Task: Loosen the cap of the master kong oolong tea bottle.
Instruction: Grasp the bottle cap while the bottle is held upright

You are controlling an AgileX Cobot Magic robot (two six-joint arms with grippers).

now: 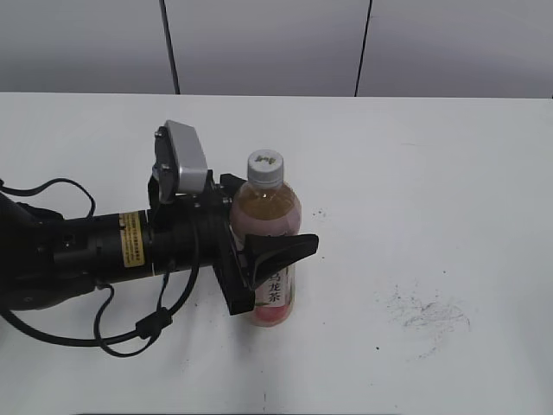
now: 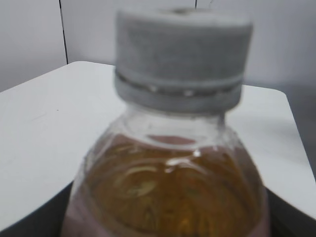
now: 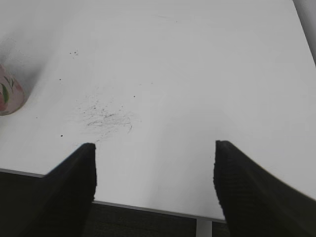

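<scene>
Exterior view: the bottle [image 1: 269,251] stands upright on the white worktop [image 1: 432,173], a little left of centre, with its cap [image 1: 265,167] on the neck. The left arm reaches in from the left edge, and the left pincer [image 1: 259,246] clasps the bottle's labelled body below the shoulder: one dark finger [image 1: 289,250] crosses in front of the label, the other lies behind the bottle. A grey wrist camera [image 1: 183,160] sits above the pincer, just left of the cap. Scuff marks [image 1: 428,311] lie on the worktop to the right, well apart from the bottle.

Left wrist view: the cap [image 2: 180,57] fills the upper frame, blurred, above the clear shoulder and amber tea of the bottle [image 2: 168,187].

Right wrist view: the right pincer [image 3: 155,185] hangs above the worktop [image 3: 197,74], its two dark fingers [image 3: 74,182] spread wide with nothing between them; the scuff marks [image 3: 106,116] lie ahead, and the bottle's base [image 3: 9,96] shows at the left edge.
</scene>
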